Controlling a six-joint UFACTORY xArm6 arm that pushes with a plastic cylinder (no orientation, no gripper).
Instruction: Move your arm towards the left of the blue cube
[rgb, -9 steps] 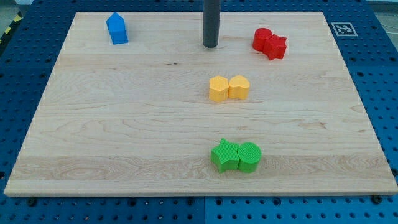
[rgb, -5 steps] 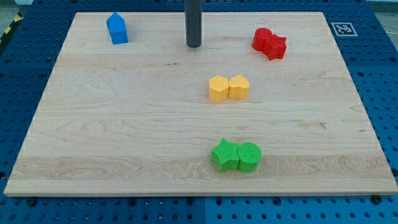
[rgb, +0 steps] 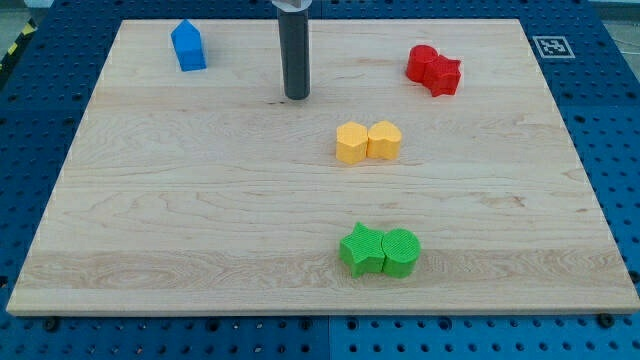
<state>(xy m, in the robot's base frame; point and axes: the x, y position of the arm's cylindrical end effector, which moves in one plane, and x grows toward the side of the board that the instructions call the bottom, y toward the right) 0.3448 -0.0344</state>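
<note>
- Near the upper middle of the frame, my tip (rgb: 297, 96) touches the table (rgb: 180, 200), well to the right of the blue block (rgb: 188, 46) and slightly lower.
- No pincer exists on this rod, so no open or closed state shows.
- Blue block, house-shaped, sits at upper left.
- Two yellow blocks (rgb: 368, 142) touch at centre; red blocks (rgb: 433, 70) upper right; green blocks (rgb: 379, 250) lower centre.

My tip (rgb: 296, 97) stands apart, right and below the blue block (rgb: 188, 46).

The straight dark rod (rgb: 295, 50) is cut off by the view's top edge; the two touching red blocks' (rgb: 434, 69) shapes are indistinct.
</note>
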